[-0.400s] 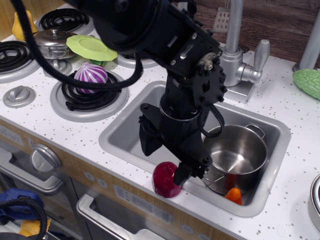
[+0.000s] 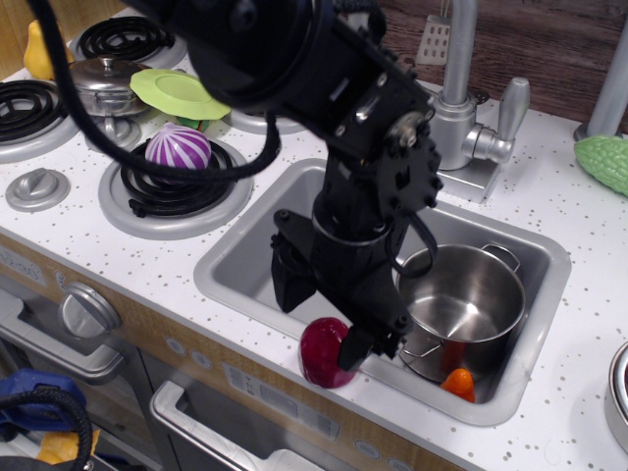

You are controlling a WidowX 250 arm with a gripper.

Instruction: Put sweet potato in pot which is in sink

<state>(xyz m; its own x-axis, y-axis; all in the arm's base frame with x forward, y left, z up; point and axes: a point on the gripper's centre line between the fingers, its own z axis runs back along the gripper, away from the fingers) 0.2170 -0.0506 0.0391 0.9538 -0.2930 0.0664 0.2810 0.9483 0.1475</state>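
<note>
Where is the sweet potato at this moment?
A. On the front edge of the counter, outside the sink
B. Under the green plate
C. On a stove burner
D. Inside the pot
A: the sweet potato sits on the counter's front rim, outside the sink, beside the pot, which holds nothing visible.

Speckled white counter [image 2: 589, 255] — sweet potato [image 2: 324, 353], green vegetable [image 2: 603, 162].

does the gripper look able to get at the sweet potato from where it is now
Probably yes. The gripper hangs right over the sweet potato on the counter's front edge, jaws straddling its top, with nothing between. The pot stands apart in the sink.
</note>
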